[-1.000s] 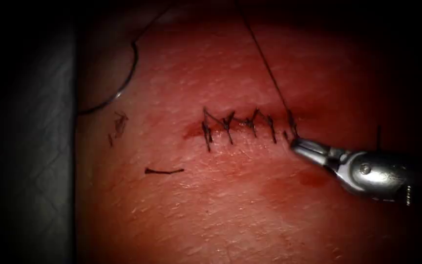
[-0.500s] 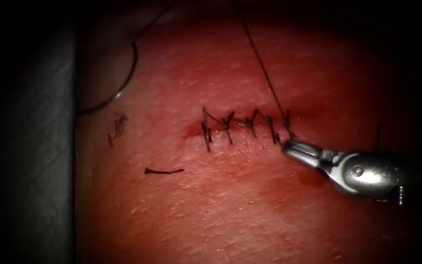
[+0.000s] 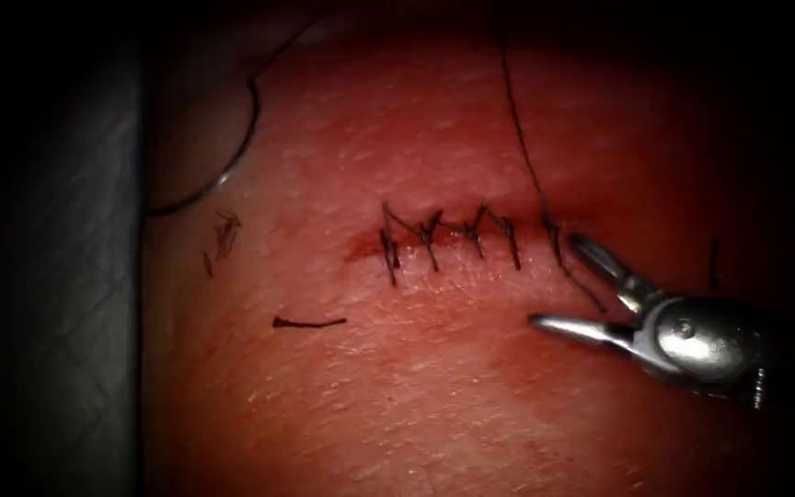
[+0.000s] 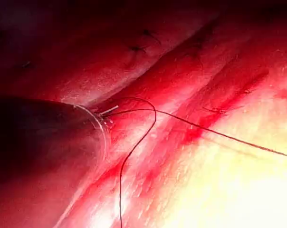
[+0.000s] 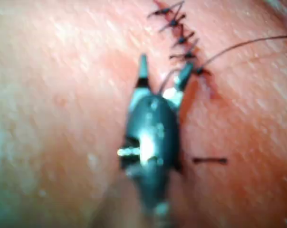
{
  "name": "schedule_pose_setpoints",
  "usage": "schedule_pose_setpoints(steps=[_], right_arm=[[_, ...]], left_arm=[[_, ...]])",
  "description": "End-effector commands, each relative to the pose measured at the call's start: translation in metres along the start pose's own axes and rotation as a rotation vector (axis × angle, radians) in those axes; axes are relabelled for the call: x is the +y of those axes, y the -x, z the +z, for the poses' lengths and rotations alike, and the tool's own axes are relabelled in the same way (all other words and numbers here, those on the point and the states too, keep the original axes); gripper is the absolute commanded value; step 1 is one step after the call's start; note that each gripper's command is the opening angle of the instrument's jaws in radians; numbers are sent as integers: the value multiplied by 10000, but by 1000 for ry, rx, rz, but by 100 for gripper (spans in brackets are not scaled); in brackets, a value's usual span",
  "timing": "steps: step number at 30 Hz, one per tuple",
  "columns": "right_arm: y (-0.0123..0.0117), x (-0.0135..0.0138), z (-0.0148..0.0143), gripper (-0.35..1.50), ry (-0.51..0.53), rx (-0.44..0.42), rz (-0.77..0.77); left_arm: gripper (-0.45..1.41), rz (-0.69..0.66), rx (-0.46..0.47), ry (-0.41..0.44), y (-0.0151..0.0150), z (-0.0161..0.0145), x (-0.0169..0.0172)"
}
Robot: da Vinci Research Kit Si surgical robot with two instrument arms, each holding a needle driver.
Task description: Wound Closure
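Stitches run in a row of dark crossings over the cut in the middle of the tissue, and they show again in the right wrist view. From the right end of that row a thread rises to the upper edge of the endoscope view, and a short tail of it slants down and to the right from the last stitch, passing between the two jaws of the right tool. That tool comes in from the right with its jaws spread wide: one jaw lies just beside the right end of the cut, the other lies lower on the tissue below the row. It holds nothing. In the right wrist view the same tool shows both jaws parted, with the thread arching away from the last stitch.

The needle lies well apart from the cut, on the far left of the tissue near its edge, as a thin curve free of either tool; whether its tip sits in the tissue cannot be told. In the left wrist view thread runs across the surface.

A cut end of thread lies below and left of the cut, a small tangle of thread scraps lies farther left, and another short piece stands to the right, above the tool. Red fluid stains the tissue beside the lower jaw.
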Motion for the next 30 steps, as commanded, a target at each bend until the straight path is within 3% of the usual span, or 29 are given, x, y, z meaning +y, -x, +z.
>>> schedule_pose_setpoints(steps=[1,3,9,16,24,30], right_arm=[[1,-10,3,123,-4,-7,6],[-3,-9,1,131,-5,-6,27],[-15,2,-3,131,-10,-23,141],[-28,36,11,141,-15,-152,143],[-12,63,22,131,-23,-227,147],[2,73,35,146,-28,-331,179]], left_arm=[[-45,-23,17,-5,-5,1,-5],[-45,-54,51,-5,-13,-16,-13],[-45,-83,108,-4,-48,-75,-20],[-45,-130,176,-23,-76,-124,-31],[-45,-207,279,-22,-108,-187,-60],[-45,-221,323,-25,-134,-226,-67]])
